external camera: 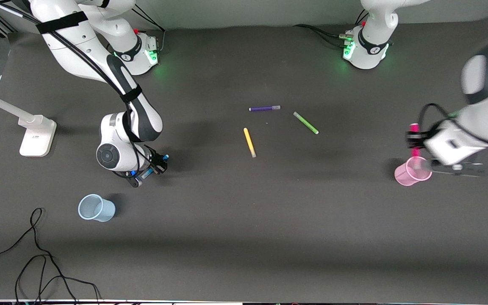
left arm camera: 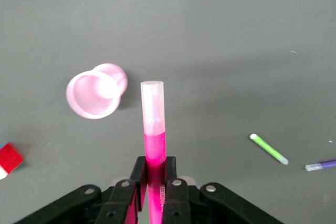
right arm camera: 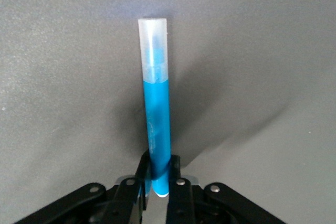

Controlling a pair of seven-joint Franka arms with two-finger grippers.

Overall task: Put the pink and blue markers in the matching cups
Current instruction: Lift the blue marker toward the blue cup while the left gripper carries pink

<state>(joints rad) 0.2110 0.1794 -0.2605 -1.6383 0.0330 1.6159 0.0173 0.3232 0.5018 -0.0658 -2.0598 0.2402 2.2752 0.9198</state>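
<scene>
In the left wrist view the pink marker [left arm camera: 154, 129] stands out from my left gripper [left arm camera: 155, 174], which is shut on it, pale end away from the fingers. The front view has this gripper [external camera: 414, 137] holding the marker [external camera: 416, 152] upright well above the height of the pale pink cup [external camera: 412, 170] at the left arm's end of the table; that cup [left arm camera: 96, 94] appears off to one side of the marker's tip. My right gripper [external camera: 153, 164] is low at the table, shut on the blue marker [right arm camera: 156, 119]. The pale blue cup [external camera: 96, 207] stands nearer the front camera than it.
A purple marker [external camera: 264, 108], a green marker [external camera: 306, 123] and a yellow marker [external camera: 249, 142] lie mid-table. A white stand [external camera: 36, 135] sits at the right arm's end, with loose black cables [external camera: 36, 254] near the front edge. A red block [left arm camera: 9, 159] shows beside the pink cup.
</scene>
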